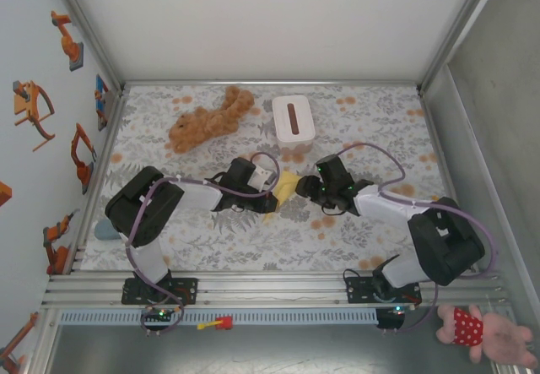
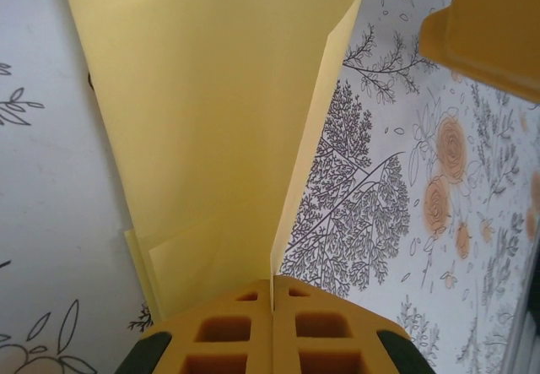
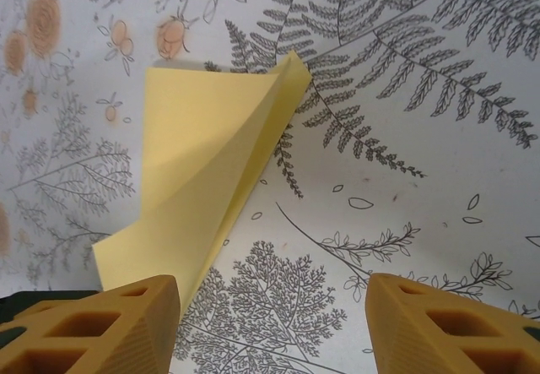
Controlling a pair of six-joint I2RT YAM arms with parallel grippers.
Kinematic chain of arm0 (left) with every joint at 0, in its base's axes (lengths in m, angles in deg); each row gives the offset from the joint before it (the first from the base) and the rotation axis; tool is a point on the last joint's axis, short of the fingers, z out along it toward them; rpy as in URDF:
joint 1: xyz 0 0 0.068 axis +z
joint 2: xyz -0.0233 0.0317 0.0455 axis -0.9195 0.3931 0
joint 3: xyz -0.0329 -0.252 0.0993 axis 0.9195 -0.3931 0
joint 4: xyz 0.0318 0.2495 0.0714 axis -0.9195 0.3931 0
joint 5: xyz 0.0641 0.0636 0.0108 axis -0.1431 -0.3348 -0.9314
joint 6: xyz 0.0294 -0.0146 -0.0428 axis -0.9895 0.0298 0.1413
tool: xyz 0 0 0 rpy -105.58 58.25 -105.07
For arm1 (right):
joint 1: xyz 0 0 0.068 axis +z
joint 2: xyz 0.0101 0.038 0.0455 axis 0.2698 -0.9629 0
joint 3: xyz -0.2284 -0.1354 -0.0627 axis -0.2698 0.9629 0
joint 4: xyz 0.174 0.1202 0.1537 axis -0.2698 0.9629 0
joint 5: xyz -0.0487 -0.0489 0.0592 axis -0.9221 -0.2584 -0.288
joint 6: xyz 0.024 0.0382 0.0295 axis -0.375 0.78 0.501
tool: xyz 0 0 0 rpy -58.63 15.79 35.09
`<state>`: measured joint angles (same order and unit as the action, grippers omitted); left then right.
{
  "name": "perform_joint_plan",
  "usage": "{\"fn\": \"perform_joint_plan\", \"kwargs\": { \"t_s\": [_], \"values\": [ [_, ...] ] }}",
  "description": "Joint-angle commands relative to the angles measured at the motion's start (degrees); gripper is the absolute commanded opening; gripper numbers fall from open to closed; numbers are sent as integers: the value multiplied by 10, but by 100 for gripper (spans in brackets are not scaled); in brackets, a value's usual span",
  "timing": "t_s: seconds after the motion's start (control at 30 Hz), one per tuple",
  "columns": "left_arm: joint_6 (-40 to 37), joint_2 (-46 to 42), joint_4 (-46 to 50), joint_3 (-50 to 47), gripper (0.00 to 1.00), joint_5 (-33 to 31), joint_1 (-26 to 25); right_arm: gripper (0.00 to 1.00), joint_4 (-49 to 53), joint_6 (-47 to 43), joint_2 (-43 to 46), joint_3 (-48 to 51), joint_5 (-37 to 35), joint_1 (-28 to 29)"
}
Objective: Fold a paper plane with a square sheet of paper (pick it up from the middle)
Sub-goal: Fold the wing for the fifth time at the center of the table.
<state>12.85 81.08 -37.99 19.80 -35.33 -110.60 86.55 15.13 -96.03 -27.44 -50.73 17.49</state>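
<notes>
The square sheet of paper is pale yellow and folded into a layered, tapering shape like a rough paper plane. It lies mid-table between the two grippers. My left gripper is shut on one raised flap of the paper, pinching its edge between the orange fingers. From the top view the left gripper sits at the paper's left side. My right gripper stands open just above the table, with the paper ahead and left of its left finger. Nothing is between its fingers. The right gripper sits close to the paper's right side.
A brown plush toy lies at the back left and a white box with a brown slot stands behind the grippers. A pink plush lies off the table at the near right. The floral tablecloth is bare on the right.
</notes>
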Motion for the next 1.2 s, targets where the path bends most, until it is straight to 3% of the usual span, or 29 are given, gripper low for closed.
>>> {"fn": "perform_joint_plan", "kwargs": {
  "t_s": [0.0,0.47,1.17],
  "values": [
    [47,-7,-13,-4,4,24,7,59,-10,-25,-11,-5,9,7],
    [211,-2,-100,-34,3,56,25,63,-37,-59,-80,-48,56,28],
    [242,31,-100,-30,3,64,29,64,34,-71,-142,-117,19,36]
  ]
}}
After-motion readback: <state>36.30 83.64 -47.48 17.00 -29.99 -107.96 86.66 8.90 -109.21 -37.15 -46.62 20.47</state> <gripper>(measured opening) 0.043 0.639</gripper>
